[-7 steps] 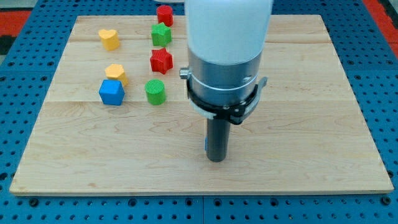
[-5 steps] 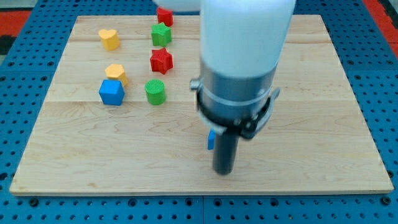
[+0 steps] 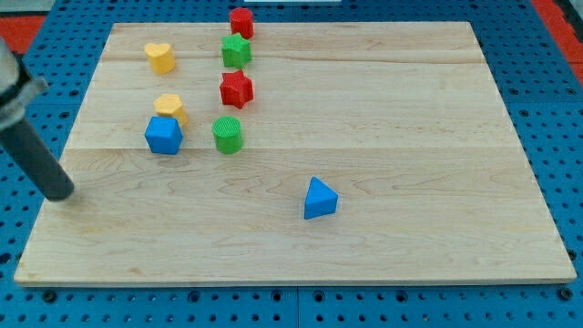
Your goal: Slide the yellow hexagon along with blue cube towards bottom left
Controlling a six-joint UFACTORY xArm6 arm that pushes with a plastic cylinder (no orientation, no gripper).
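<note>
Now relocated from frame centre to the left edge: tip (image 3: 60, 193), a bare rod without jaws, standing lower left of blue cube (image 3: 164, 135). Touching above the cube: yellow hexagon (image 3: 169, 107). Uncovered at lower centre: blue triangle (image 3: 319, 199).

So on the wooden board (image 3: 437, 109) there's a yellow heart (image 3: 159, 56) in the upper left, and near top center a red block (image 3: 240, 22) with a green star (image 3: 236, 50) just below it. Further down that same column sits a red star (image 3: 236, 88), then a green cylinder (image 3: 227, 134) around the middle left. A blue triangle (image 3: 319, 199) sits alone, lower center, well apart from the rest, and the board rests on a blue pegboard (image 3: 556, 109).
</note>
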